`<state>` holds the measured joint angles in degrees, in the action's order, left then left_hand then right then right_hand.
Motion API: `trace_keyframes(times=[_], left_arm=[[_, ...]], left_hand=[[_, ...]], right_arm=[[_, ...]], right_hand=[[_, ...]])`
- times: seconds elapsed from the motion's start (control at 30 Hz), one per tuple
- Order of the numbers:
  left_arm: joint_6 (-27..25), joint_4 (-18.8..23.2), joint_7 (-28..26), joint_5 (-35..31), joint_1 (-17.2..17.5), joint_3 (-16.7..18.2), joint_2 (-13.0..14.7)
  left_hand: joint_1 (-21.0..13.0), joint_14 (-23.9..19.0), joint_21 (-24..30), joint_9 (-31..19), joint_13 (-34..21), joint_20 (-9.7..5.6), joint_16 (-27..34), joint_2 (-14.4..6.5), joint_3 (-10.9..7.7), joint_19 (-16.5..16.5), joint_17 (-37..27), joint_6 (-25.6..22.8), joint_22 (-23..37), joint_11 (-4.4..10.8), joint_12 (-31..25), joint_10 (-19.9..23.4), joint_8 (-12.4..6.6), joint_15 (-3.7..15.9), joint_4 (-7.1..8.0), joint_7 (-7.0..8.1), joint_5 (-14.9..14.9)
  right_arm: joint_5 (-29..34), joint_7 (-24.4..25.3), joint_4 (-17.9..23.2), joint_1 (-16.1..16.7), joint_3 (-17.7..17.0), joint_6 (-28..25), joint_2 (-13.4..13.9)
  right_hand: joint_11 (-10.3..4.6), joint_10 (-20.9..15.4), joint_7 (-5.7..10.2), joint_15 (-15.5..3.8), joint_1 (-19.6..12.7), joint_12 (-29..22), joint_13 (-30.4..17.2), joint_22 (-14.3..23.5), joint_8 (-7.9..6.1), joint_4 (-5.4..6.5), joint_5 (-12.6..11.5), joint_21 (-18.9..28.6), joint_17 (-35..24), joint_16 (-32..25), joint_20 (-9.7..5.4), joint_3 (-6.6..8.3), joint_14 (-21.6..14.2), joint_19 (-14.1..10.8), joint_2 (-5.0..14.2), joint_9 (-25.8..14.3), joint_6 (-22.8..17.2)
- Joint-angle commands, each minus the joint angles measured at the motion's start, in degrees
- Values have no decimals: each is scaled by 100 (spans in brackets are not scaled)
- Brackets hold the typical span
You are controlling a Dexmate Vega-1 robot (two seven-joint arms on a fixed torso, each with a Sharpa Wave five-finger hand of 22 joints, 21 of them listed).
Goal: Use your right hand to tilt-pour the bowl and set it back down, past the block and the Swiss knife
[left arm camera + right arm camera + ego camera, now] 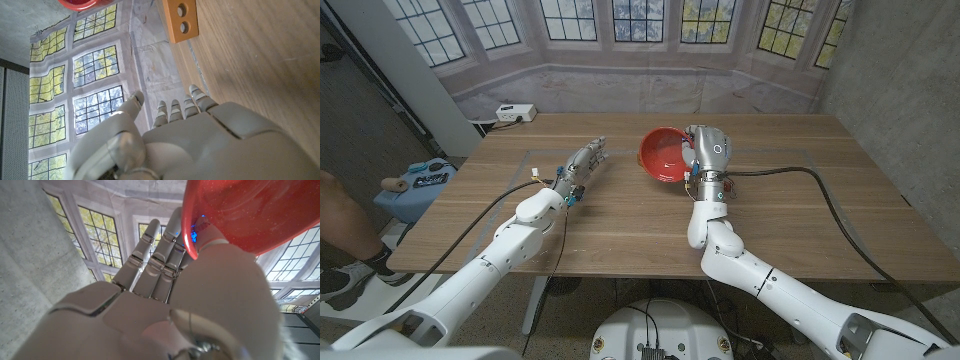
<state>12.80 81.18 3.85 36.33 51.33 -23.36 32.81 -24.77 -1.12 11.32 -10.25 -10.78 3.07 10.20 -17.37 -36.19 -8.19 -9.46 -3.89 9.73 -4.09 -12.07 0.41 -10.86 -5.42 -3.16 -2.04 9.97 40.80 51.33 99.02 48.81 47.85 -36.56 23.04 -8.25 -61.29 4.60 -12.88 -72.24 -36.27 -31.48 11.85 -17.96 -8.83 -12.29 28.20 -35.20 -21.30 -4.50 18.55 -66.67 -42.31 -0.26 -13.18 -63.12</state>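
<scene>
My right hand (708, 150) grips the red bowl (662, 157) by its rim and holds it tipped a little above the middle of the table (790, 215), its opening facing up. In the right wrist view the thumb presses the bowl's rim (250, 215) against the fingers (155, 260). My left hand (585, 165) is stretched out above the table left of the bowl, fingers straight and holding nothing. In the left wrist view an orange wooden block (181, 20) with two holes lies on the table just past the left hand (200, 140), and the bowl's edge (77, 4) shows beyond it.
A white box (516, 112) sits at the table's far left corner. A black cable (840, 200) runs across the right side of the table. A blue item (425, 178) and a person's leg (340, 215) are beside the table's left edge.
</scene>
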Motion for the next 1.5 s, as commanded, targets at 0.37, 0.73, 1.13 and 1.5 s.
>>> trace_keyframes(times=[0.37, 0.73, 1.13, 1.5], left_arm=[[37, 80, -112, 32, 149, 7, -40], [93, 141, -188, 32, 271, 28, -41], [108, 85, -137, 36, 243, 13, -53], [83, 45, -47, 50, 190, 5, -26]], left_hand=[[764, -34, -7, -13, -24, -5, 1, 782, -40, -56, -30, -74, 27, -26, 8, 52, 13, -35, -23, -3, 24], [762, -34, -7, -14, -25, 2, 1, 782, -40, -56, -29, -85, 27, -28, 9, 55, 11, -32, -27, -1, 24], [764, -32, -7, -14, -25, 1, 1, 778, -41, -57, -30, -87, 28, -32, 8, 62, 14, -37, -23, -4, 24], [767, -33, -7, -14, -25, 4, 1, 779, -43, -56, -31, -84, 28, -27, 11, 58, 17, -33, -21, -5, 24]], right_arm=[[-526, -1322, 1230, 436, -368, -22, 439], [-978, -2073, 1770, 529, -588, -290, 572], [-1617, -3168, 2430, 401, -710, -1004, 914], [-2174, -3814, 2841, 140, -626, -1571, 1290]], right_hand=[[-35, -69, 32, -86, -6, -10, -18, 13, 0, 9, -17, 70, -76, 50, -533, -38, -28, 62, 69, -27, -15], [-23, -92, -2, -86, -18, 6, 5, 7, 3, 1, -9, 111, -119, 79, -509, -49, -45, 69, 68, -30, -25], [6, -135, -48, -83, -46, 30, 57, -3, 9, -16, -5, 148, -146, 119, -480, -48, -59, 76, 61, -34, -34], [24, -156, -63, -85, -75, 36, 71, -12, 21, -27, -2, 172, -169, 149, -462, -49, -94, 103, 52, -36, -34]])
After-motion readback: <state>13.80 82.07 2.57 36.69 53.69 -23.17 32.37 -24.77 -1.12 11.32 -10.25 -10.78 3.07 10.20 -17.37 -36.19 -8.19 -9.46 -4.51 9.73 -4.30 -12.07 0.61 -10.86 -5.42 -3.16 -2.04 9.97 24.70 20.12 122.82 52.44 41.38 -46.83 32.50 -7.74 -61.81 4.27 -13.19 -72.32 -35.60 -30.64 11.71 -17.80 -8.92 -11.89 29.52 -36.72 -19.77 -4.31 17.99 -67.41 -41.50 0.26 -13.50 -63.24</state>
